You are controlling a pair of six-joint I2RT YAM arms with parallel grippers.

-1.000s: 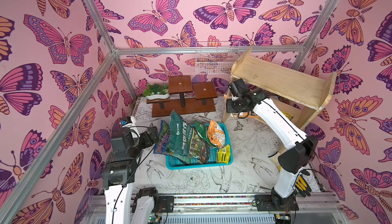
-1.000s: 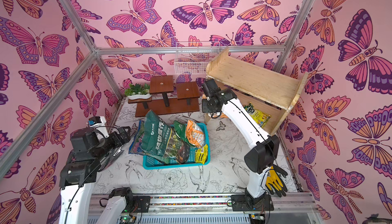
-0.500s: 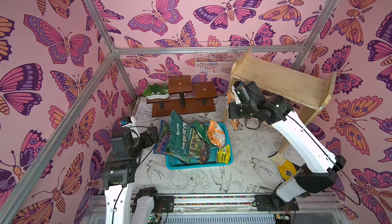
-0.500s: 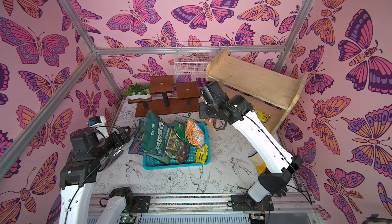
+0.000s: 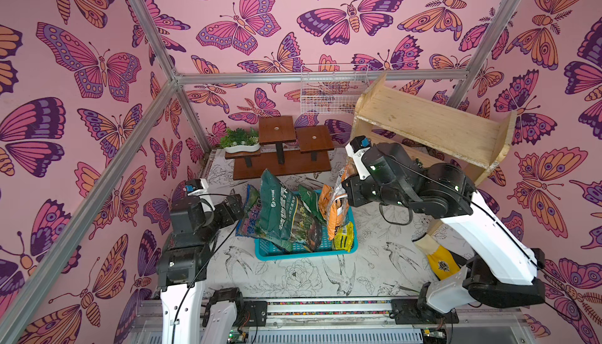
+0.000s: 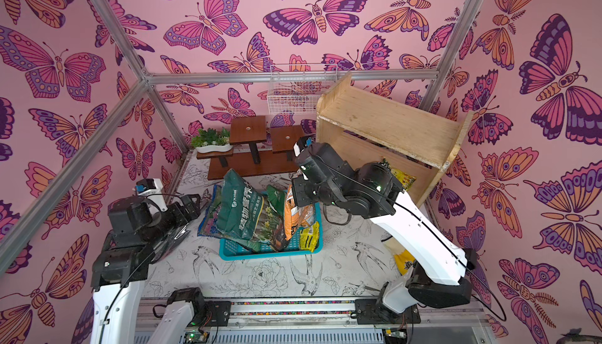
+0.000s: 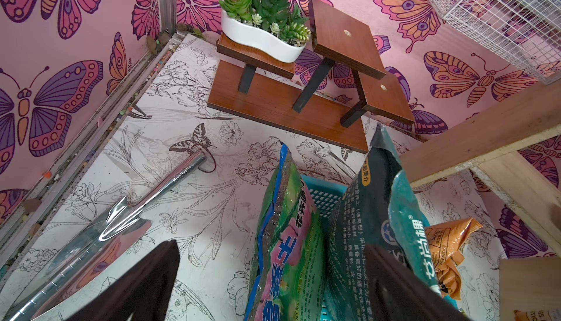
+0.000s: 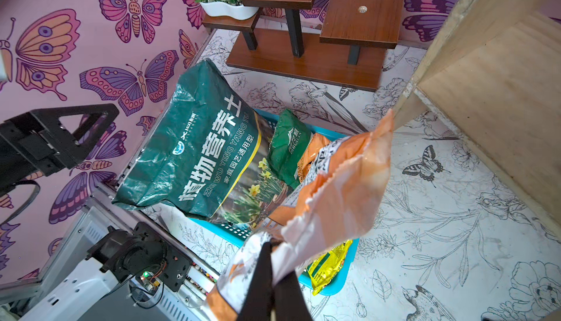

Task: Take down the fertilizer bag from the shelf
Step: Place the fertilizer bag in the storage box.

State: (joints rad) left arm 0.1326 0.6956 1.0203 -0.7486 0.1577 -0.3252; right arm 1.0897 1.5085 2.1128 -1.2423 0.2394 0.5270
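Since the right hand [image 8: 274, 263] clamps the orange bag [image 8: 343, 182] mid-frame, off the shelf [image 5: 433, 124], lowering and releasing seem next.

Light: bright, even, diffuse — soft, faint shadows on the tabletop [image 5: 374, 261]. Glare: hard highlights on the chrome trowel [image 7: 127, 216]; sheen on the green soil bag [image 8: 194, 152]. Blur: orange fertilizer bag [image 8: 334, 189] soft close to the right wrist lens. Edges: wide-angle stretch in wrist views.
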